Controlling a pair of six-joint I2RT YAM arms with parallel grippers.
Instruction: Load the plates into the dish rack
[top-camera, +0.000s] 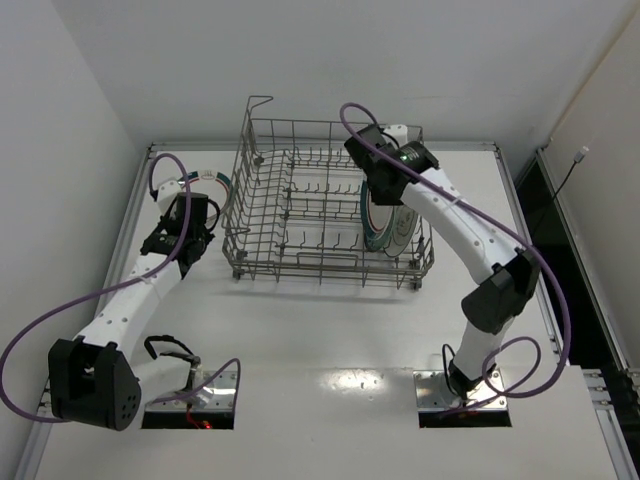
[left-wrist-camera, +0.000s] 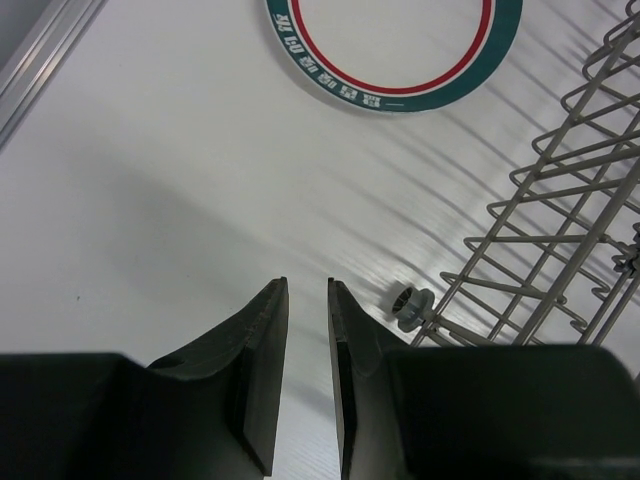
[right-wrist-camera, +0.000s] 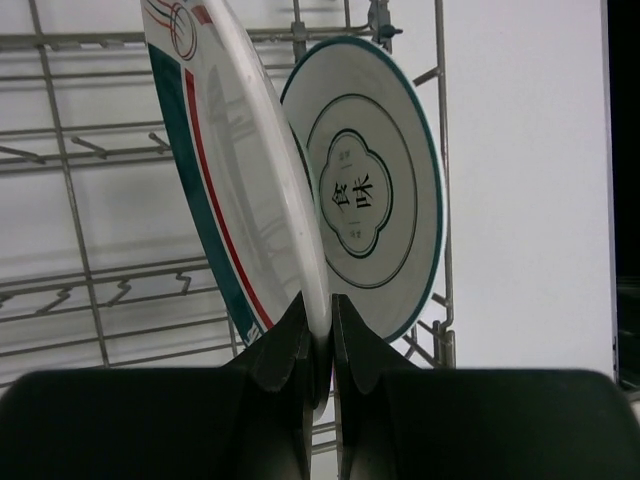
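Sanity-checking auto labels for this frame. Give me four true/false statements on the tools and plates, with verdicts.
1. The right tool pinches a ringed plate by its rim. True.
2. The left tool holds a plate. False: the left tool holds nothing.
3. A second ringed plate lies on the table. True.
4. The dish rack holds no plates. False: a dark-rimmed plate stands in the dish rack.
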